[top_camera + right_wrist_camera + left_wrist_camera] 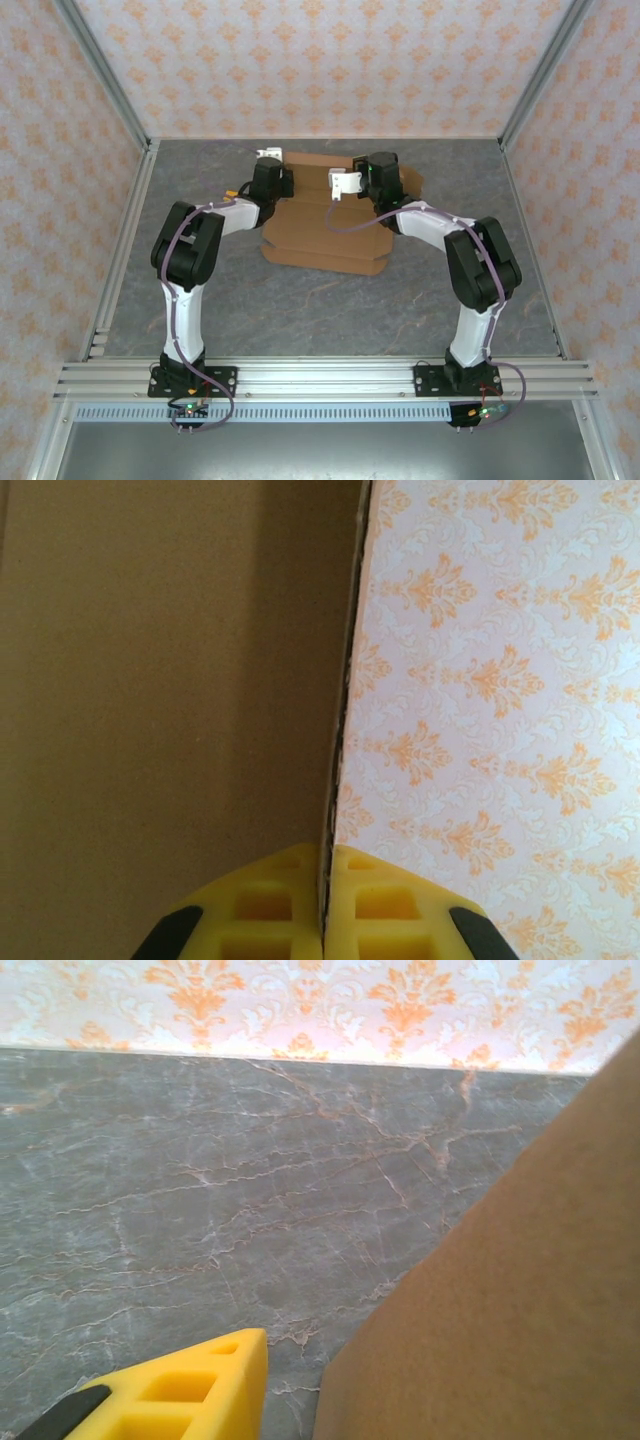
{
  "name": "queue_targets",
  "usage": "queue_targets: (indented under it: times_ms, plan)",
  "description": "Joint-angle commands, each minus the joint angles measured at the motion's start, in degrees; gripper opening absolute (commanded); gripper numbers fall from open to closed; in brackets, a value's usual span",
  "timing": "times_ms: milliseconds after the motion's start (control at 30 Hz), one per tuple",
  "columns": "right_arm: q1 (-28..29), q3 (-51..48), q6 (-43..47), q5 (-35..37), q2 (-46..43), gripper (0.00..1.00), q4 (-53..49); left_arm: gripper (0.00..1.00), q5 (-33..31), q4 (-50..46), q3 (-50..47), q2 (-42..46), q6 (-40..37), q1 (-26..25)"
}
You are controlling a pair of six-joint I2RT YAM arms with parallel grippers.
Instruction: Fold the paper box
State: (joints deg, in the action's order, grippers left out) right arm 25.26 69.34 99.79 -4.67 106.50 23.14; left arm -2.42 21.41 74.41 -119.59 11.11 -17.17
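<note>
Your left gripper (268, 158) reaches to the left far corner of the paper box (325, 235), which lies as a brown die-cut sheet at mid-bench, toward the far edge of the bench (250, 300). In the left wrist view one yellow finger (190, 1390) hangs over bare grey bench beside a slanting cardboard face (500, 1290). The other finger is hidden, so you cannot tell whether this gripper is spread or closed. It looks placed there to steady or catch that side while the other arm works. At the box's far edge, right of centre, your right gripper (345, 183) has its two yellow fingers pressed together on the thin edge of a raised flap (170, 680). In the right wrist view, brown card lies to the left of that edge and the patterned wall (480, 680) to the right. The pinch on the rim reads as a hold for swinging the flap upright along its crease, an early step in the fold. No brand, label or lettering can be read on the plain cardboard, the arms or the orange-patterned wall.
</note>
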Motion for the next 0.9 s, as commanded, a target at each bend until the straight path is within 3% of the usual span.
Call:
queue_targets:
  times_ms: [0,167,633,867]
  plan:
    - [0.97,1.28,-0.09,-1.24,-2.74,0.00,-4.83,0.35,-10.14,2.11,-0.38,0.90,0.51,-1.44]
    - [0.96,2.15,-0.63,-0.83,-2.69,0.00,-6.40,0.37,-11.35,-1.05,2.23,0.23,1.00,-2.96]
    - [0.33,3.45,-0.07,2.10,0.17,0.00,-4.51,0.65,1.48,-2.00,-3.09,6.39,0.39,-2.21]
    - [0.14,2.05,0.40,2.29,1.39,0.00,-0.20,0.71,7.10,-5.17,-6.09,9.64,-1.46,-1.99]
